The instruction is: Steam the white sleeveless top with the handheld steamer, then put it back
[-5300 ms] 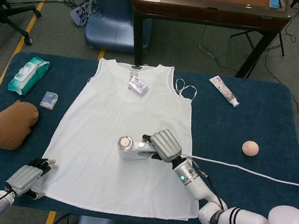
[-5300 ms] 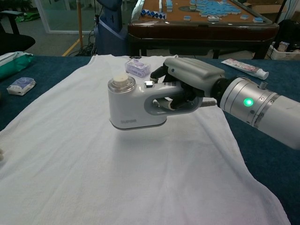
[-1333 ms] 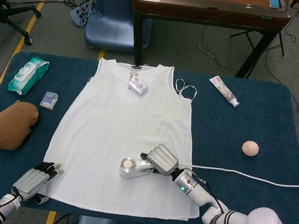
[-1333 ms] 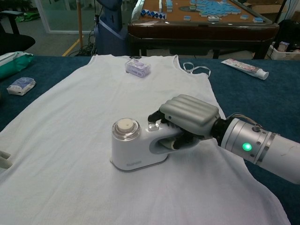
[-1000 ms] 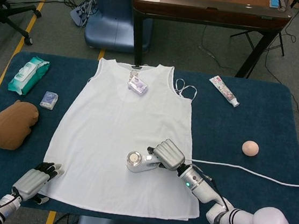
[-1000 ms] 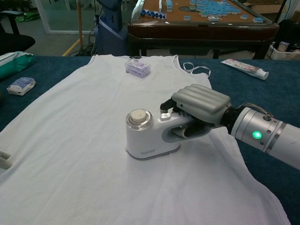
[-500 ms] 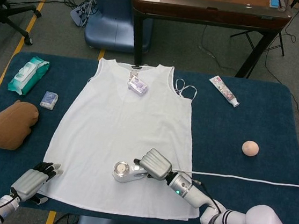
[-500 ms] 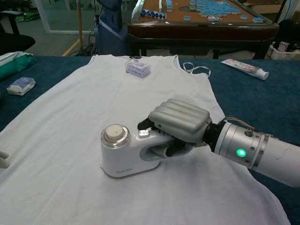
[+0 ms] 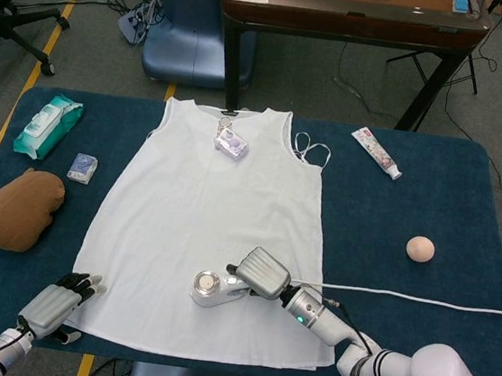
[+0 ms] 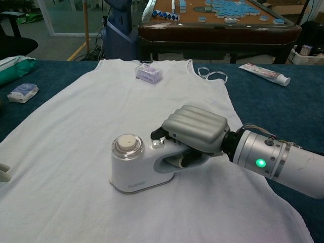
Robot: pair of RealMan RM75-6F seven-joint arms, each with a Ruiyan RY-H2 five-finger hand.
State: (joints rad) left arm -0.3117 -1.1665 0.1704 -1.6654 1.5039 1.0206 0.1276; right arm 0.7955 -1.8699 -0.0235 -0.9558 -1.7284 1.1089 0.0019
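Observation:
The white sleeveless top [image 9: 208, 210] [image 10: 116, 116] lies flat on the blue table, neckline at the far side. My right hand [image 9: 262, 274] [image 10: 195, 129] grips the handle of the white handheld steamer [image 9: 211, 288] [image 10: 134, 169], whose base sits on the lower part of the top. Its white cord [image 9: 419, 301] trails to the right. My left hand [image 9: 52, 305] rests at the top's lower left corner, fingers on the hem; only a sliver of it [image 10: 3, 173] shows in the chest view.
A small purple-white tag packet [image 9: 232, 142] [image 10: 148, 73] lies near the neckline. A green wipes pack [image 9: 48, 124], small packet [image 9: 82, 167] and brown lump [image 9: 17, 208] lie left. A tube [image 9: 377, 152] and a pale ball [image 9: 420, 249] lie right. A wooden table [image 9: 352, 14] stands behind.
Over five seconds the steamer came down from mid-top to near the hem. In the last second it slid left, then began moving back right. The left hand stays at the hem corner.

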